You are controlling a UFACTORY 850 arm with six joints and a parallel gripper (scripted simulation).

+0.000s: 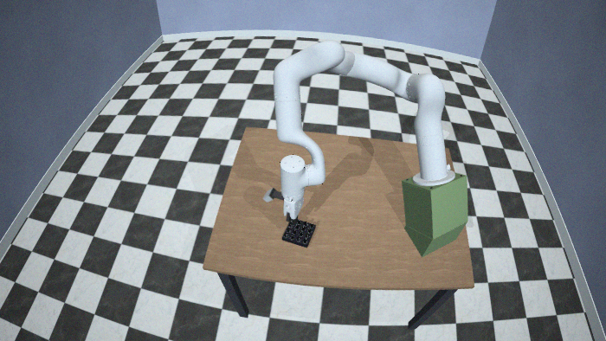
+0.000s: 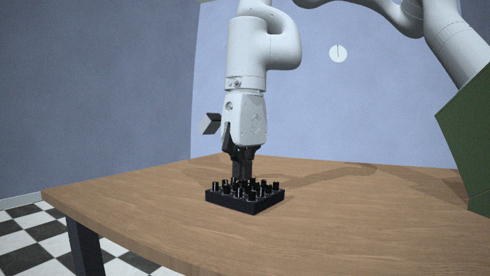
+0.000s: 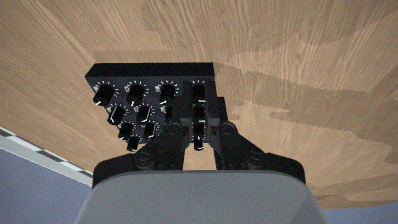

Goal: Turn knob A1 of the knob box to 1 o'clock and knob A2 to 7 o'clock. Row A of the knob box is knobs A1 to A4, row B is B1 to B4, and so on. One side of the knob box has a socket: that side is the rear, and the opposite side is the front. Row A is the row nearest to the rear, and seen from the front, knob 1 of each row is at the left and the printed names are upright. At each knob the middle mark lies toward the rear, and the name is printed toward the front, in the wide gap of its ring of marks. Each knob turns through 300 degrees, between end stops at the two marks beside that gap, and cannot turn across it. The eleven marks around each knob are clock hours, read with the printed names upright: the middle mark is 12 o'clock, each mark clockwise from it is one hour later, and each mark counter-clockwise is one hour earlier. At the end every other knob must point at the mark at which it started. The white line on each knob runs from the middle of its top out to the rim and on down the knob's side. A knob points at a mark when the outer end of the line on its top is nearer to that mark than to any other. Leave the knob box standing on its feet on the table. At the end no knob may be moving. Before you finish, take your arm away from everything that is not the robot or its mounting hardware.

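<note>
The black knob box (image 1: 295, 243) (image 2: 229, 203) (image 3: 150, 70) stands flat on the table, its knobs upward. My gripper (image 1: 292, 217) (image 2: 242, 178) (image 3: 198, 94) points straight down at the box's far corner, shut on knob A1 (image 3: 198, 92), the end knob of the rear row. The fingers lie along row A. A1's white line shows at its lower side in the wrist view; its exact hour cannot be read. Knob A2 (image 3: 198, 112) stands beside it, seen between the dark finger links, with white at its lower side. The socket is not visible.
Knobs B1 (image 3: 167, 93) and C1 (image 3: 135, 93) stand in line beside A1, B1 close to one finger. The other knobs crowd around. The arm's green base (image 1: 450, 208) (image 2: 470, 140) stands at the right of the wooden table (image 1: 368, 255) (image 2: 332, 238).
</note>
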